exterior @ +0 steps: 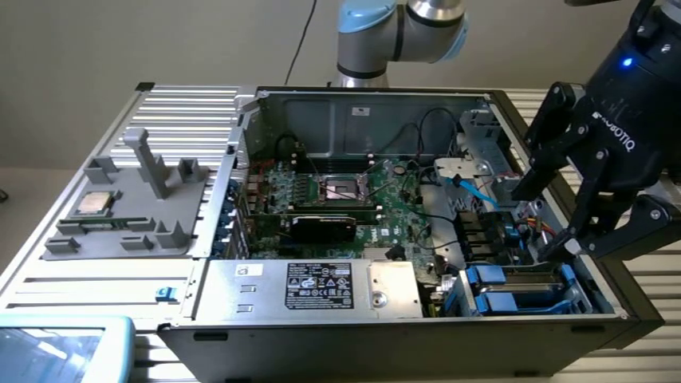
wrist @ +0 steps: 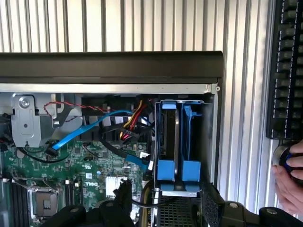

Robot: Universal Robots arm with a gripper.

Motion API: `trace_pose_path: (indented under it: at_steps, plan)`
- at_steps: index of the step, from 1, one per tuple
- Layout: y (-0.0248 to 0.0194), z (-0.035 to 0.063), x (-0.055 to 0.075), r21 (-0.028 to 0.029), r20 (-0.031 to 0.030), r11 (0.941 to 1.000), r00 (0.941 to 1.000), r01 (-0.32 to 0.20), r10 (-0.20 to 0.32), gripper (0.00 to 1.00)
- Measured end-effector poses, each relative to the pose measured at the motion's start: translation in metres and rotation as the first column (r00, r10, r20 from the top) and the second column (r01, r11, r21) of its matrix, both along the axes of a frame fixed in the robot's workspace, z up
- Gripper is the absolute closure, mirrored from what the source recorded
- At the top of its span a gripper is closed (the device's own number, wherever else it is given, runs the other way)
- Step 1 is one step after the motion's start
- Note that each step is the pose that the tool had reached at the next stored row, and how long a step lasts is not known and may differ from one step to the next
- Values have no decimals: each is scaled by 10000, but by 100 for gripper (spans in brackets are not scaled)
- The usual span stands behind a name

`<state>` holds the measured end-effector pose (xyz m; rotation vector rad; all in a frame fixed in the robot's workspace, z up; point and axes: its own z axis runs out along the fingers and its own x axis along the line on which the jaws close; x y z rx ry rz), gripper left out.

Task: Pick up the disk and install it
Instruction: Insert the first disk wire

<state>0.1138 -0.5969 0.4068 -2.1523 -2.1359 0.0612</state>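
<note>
A: How are the jaws found to be set?

B: The gripper (exterior: 543, 223) is seen with its jaws spread as wide as they go, and nothing is gripped between them. They are poised above the drive cage (wrist: 208, 142) at a corner of the opened computer case (exterior: 319, 112). Whether anything there is touched by a fingertip cannot be told.

A: And where is the disk located?

B: The disk (wrist: 168, 137) is seated in that cage, standing on edge. A slab of grey metal is seen edge-on, clipped in a bright blue bracket with blue tabs at its ends. It is the unit nearer the motherboard (exterior: 352, 211). A second blue-bracketed unit (wrist: 190, 137) is placed just beside it, on the side of the cage's outer wall.

A: What else is noted?

B: A light-blue cable (wrist: 90, 127) is run across the board toward the cage. The case is laid on its side on a slatted desk (exterior: 186, 104). On the exterior view's left a grey tray (exterior: 133, 203) is set, with a small square processor chip (exterior: 94, 203) lying on it, well apart from the jaws. In the wrist view a person's hand (wrist: 291, 177) is rested on a round knob (wrist: 282, 155) out past the case's wall.
</note>
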Motion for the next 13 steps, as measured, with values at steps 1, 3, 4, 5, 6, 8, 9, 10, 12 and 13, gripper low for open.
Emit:
trace_pose_path:
  at_steps: [1,3,4,5,6,8,9,10,12,13]
  plan:
    - [0,0,36,24,-30,10000,10000,1,-1,31]
    - [0,0,121,57,-85,10000,10000,1,-1,31]
    - [0,-1,165,71,-110,10000,9999,0,1,31]
    - [0,-4,212,91,-134,10000,9999,0,2,31]
    - [0,-9,256,116,-158,9999,9999,0,2,31]
    - [1,-22,348,172,-206,9999,9998,-3,7,31]
    - [1,-29,393,197,-229,9998,9997,-3,7,31]
    - [1,-37,438,219,-250,9998,9997,-2,8,31]
    - [1,-55,528,253,-282,9997,9996,-2,9,31]
    - [1,-66,574,263,-296,9997,9996,-1,9,31]
